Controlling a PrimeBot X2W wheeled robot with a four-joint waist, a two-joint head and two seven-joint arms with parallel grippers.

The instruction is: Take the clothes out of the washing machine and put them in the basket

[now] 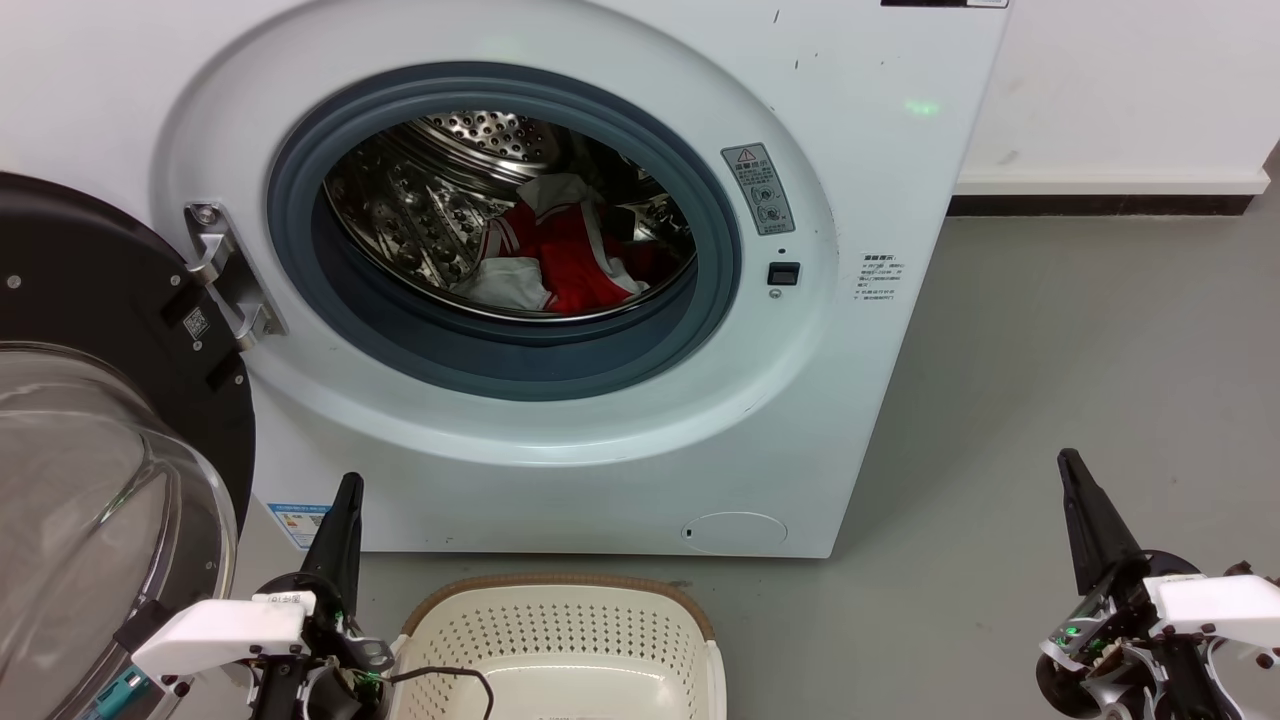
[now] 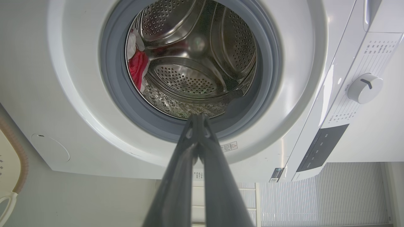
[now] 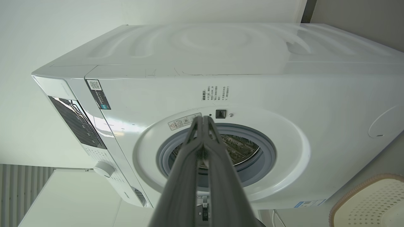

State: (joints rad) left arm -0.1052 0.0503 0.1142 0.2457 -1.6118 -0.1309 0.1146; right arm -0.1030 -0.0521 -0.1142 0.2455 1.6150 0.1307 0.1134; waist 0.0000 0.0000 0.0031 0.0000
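washing machine (image 1: 880,150) fills most of the head view, white front facing the robot, its porthole open because the black-framed glass door (image 1: 100,470) stands swung out to the robot's left, leaving a free path into the steel drum (image 1: 420,210). basket (image 1: 560,584) stands on the grey floor (image 1: 1050,350) just in front of the machine, below the porthole and between the two arms, a sensible spot since anything pulled out needs only a short drop; no cloth shows in the part of it in view. clothes (image 1: 565,262) lie in a red and white heap at the bottom of the drum, none of them in the basket, so i judge the task has not properly begun. left gripper (image 1: 348,485) hangs low beside the basket's left corner, fingers pressed together and holding nothing; its wrist view looks up into the drum, which suggests this arm is the one lined up to reach in. right gripper (image 1: 1068,460) sits well off to the right over bare floor, likewise closed on nothing; either would have to part its fingers before taking the cloth
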